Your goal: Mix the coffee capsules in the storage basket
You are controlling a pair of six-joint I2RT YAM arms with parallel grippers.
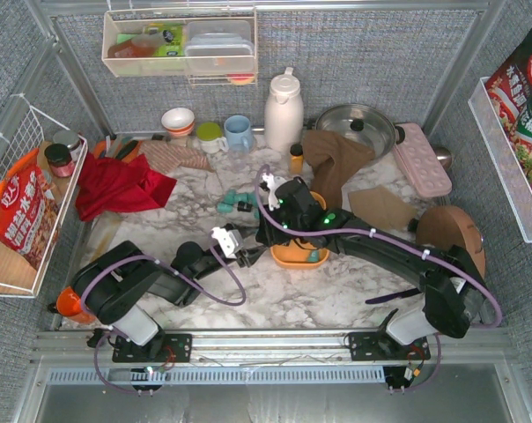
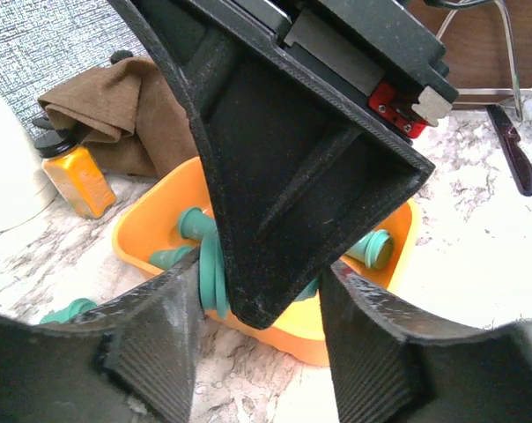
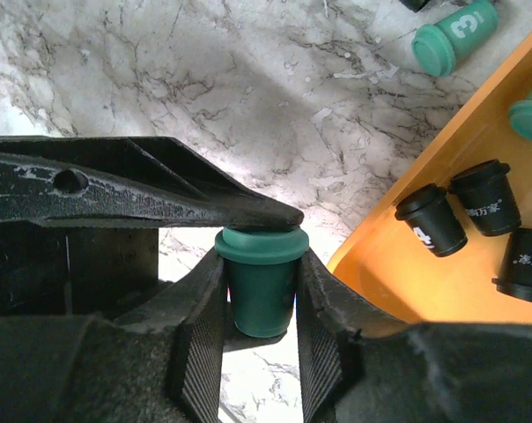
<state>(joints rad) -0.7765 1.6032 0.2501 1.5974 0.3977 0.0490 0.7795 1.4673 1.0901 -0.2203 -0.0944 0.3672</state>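
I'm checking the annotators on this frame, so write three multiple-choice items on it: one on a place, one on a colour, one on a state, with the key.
1. Where is the capsule that the right gripper holds?
A. Over the marble table, just outside the orange basket's rim
B. Inside the orange basket
C. In the white wire basket

2. What colour is that capsule?
A. Black
B. Pink
C. Teal-green

3. How does the left gripper stand?
A. Shut on a capsule
B. Open, gripping nothing
C. Shut on the amber bottle

1 A: the right wrist view shows it over marble beside the orange rim.
2 C: its body and lip are green.
3 A: its fingers are on the two ends of the green capsule.
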